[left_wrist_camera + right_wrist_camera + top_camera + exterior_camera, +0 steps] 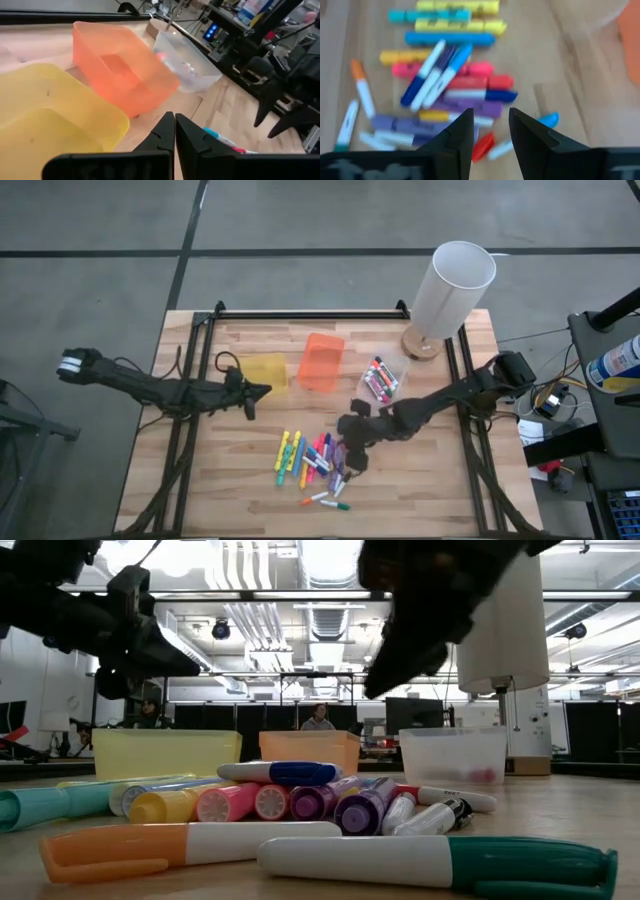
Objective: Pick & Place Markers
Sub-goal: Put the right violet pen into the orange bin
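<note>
Wooden table [230,480]; markers [312,460] piled loose at the near middle. Right gripper [352,465] hangs over the pile's right edge, fingers parted, nothing between them. Behind sit a yellow bin [265,370], an orange bin [321,362] and a clear bin [381,378] holding a few markers. Left gripper [258,392] clenched, empty, beside the yellow bin. White cylinder [452,288] far right.

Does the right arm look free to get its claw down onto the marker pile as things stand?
Probably yes. The right claw hangs over the marker pile with its fingers apart and empty, and nothing shows between them. The bins sit farther back, and the left claw waits shut by the yellow bin.
</note>
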You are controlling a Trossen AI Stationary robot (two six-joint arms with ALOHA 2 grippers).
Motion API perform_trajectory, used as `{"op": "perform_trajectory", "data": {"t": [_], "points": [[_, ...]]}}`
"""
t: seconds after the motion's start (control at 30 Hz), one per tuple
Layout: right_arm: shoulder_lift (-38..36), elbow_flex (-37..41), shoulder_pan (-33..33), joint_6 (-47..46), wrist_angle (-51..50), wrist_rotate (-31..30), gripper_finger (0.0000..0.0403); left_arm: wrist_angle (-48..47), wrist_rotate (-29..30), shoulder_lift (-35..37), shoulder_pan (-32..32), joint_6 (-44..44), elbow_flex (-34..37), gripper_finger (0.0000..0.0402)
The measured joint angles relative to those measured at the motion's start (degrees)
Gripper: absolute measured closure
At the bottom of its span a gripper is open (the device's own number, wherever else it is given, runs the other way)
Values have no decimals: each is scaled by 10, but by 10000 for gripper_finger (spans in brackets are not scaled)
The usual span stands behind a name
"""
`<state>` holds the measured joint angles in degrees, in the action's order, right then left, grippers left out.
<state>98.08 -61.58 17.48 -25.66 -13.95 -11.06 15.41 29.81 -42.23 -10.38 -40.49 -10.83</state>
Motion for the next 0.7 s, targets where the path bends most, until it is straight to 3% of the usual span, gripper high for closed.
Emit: {"op": "perform_trajectory", "data": {"t": [0.23, 0.43, 0.57, 0.7], "points": [[3, -1, -5, 34, 94, 13, 298, 12, 2, -11, 0, -7, 0, 392], [23, 1, -18, 28, 104, 10, 307, 28, -4, -11, 0, 3, 0, 392], [56, -4, -16, 5, 103, 95, 314, 27, -26, -13, 0, 14, 0, 392], [96, -29, -8, -16, 101, 111, 322, 26, -32, -17, -1, 15, 0, 392]]}}
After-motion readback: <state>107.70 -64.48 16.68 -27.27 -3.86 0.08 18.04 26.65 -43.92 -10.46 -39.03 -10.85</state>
